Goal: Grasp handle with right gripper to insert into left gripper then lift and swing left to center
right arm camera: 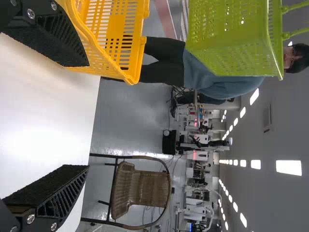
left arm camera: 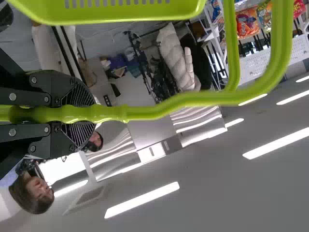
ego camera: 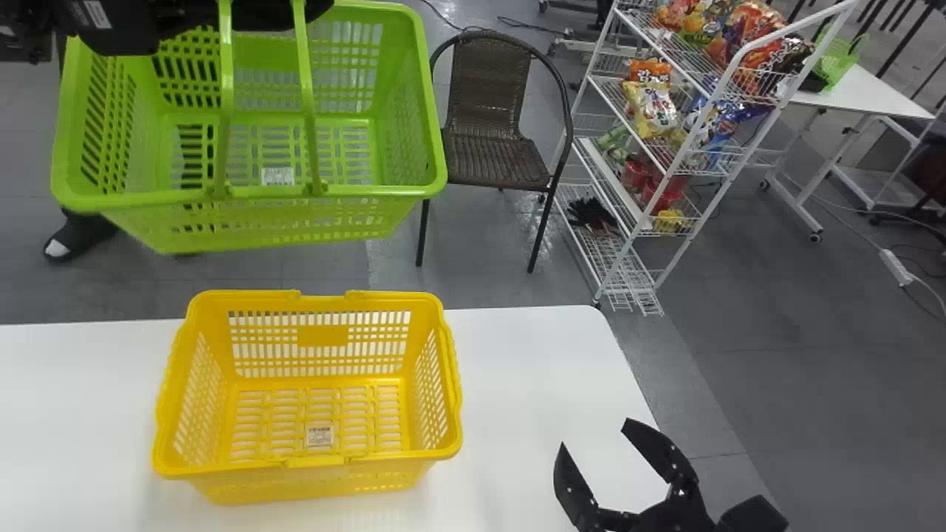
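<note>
High at the back left in the head view, the green basket (ego camera: 251, 214) hangs beyond the white table, empty inside. Black parts of my left gripper (ego camera: 111, 29) show along the top edge, by the raised green handle (ego camera: 305, 81). In the left wrist view my left gripper (left arm camera: 77, 114) is shut on the green handle (left arm camera: 169, 104). My right gripper (ego camera: 599, 467) stands apart from the basket, over the table's right side, open and holding nothing. Its two fingers are spread wide in the right wrist view, where the green basket (right arm camera: 231, 38) also shows.
An empty yellow basket (ego camera: 318, 473) sits on the white table (ego camera: 532, 384), left of my right gripper. Behind the table stand a brown chair (ego camera: 495, 155) and a white wire rack (ego camera: 628, 258) with snack bags. A person stands behind the green basket.
</note>
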You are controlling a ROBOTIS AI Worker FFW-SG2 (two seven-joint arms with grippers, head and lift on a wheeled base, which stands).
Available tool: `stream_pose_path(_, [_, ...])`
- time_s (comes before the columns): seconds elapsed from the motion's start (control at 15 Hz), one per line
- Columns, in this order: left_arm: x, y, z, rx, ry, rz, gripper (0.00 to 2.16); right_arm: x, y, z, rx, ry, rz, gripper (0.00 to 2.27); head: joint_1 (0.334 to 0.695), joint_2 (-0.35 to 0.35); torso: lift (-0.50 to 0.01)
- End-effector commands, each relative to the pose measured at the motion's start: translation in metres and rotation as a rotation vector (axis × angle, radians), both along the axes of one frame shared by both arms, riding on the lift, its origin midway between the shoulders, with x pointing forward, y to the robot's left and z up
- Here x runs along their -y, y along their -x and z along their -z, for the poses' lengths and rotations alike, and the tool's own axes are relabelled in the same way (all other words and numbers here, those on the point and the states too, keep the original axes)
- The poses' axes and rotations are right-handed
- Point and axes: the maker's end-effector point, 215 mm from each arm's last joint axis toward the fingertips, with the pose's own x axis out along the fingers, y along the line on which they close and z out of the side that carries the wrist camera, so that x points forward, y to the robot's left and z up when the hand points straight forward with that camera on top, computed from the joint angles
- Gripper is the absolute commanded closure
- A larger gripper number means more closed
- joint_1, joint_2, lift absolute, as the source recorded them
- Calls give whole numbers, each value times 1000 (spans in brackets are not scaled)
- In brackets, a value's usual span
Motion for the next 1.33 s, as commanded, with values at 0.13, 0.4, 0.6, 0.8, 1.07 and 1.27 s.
stream_pose_path(0.13, [-51, -9, 4, 4, -47, -69, 2135, 0, 2, 4, -6, 0, 1, 53, 695, -250, 0])
stream_pose_path(0.4, [-125, -11, 11, -5, -85, -163, 2135, -1, 0, 4, -5, -2, -1, 53, 695, -179, 0])
stream_pose_path(0.6, [-182, -5, 21, -24, -94, -234, 2138, -1, -1, 3, -5, -2, -2, 53, 695, -128, 0])
stream_pose_path(0.8, [-234, 7, 35, -51, -106, -302, 2138, -1, -1, 3, -5, 0, -2, 53, 695, -54, 0])
stream_pose_path(1.07, [-291, 36, 54, -68, -127, -364, 2138, 0, -2, 4, -8, 2, -3, 53, 695, 11, 0])
stream_pose_path(1.27, [-326, 64, 72, -78, -140, -406, 2138, 1, -3, 6, -13, 4, -5, 53, 695, 68, 0])
